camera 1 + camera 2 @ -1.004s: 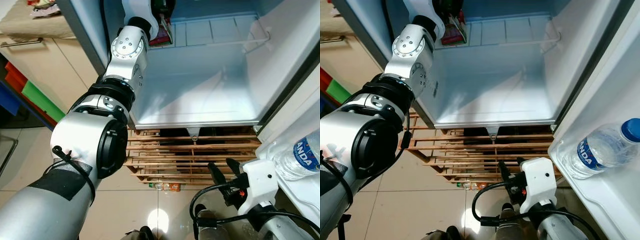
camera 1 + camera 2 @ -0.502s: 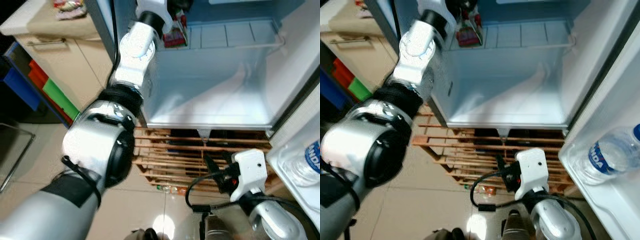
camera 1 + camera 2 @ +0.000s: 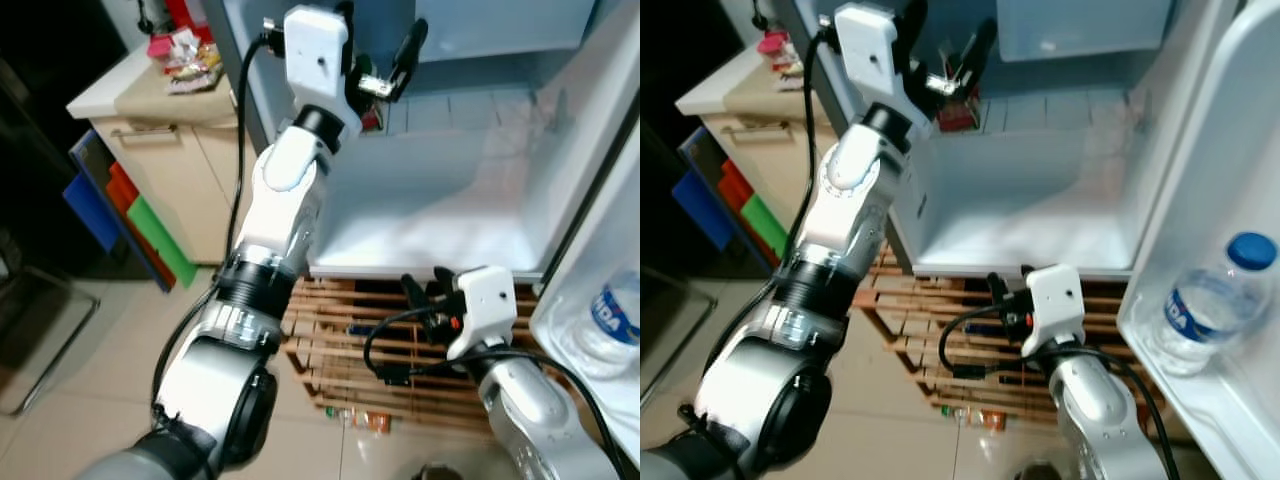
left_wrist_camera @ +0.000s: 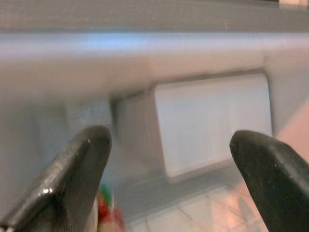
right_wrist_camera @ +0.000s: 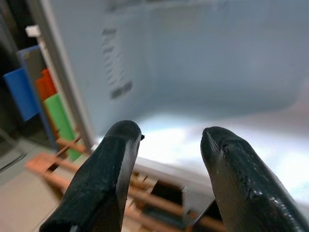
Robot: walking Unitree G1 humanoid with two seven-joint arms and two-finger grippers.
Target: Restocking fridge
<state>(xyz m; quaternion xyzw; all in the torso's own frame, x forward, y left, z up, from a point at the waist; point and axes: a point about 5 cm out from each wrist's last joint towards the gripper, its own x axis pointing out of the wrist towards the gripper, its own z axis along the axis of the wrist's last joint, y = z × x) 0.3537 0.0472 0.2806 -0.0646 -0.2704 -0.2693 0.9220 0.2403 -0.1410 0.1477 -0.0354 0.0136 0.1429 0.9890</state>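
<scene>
The fridge [image 3: 470, 200] stood open, its pale interior facing the robot, with a wire shelf at the back and a white drawer-like box [image 3: 1080, 25] near the top. The left arm reached up into the cabinet; the left claw [image 3: 385, 55] was held in front of the upper compartment with its fingers [image 4: 72, 179] spread wide and nothing between them. Just behind that claw, at the left end of the shelf, sat a small red package [image 3: 956, 112], too blurred to read.

A water bottle [image 3: 1202, 305] with a blue cap stood upright in the door shelf [image 3: 1200, 400] on the robot's right, cap end up, label facing outward.

The right claw [image 3: 425, 290] hung low in front of the fridge's bottom edge, above a wooden slatted pallet [image 3: 350, 340], its fingers [image 5: 104, 183] parted and empty. To the left stood a tabletop [image 3: 140, 85] carrying some wrapped items, with coloured panels beside the cabinet below.
</scene>
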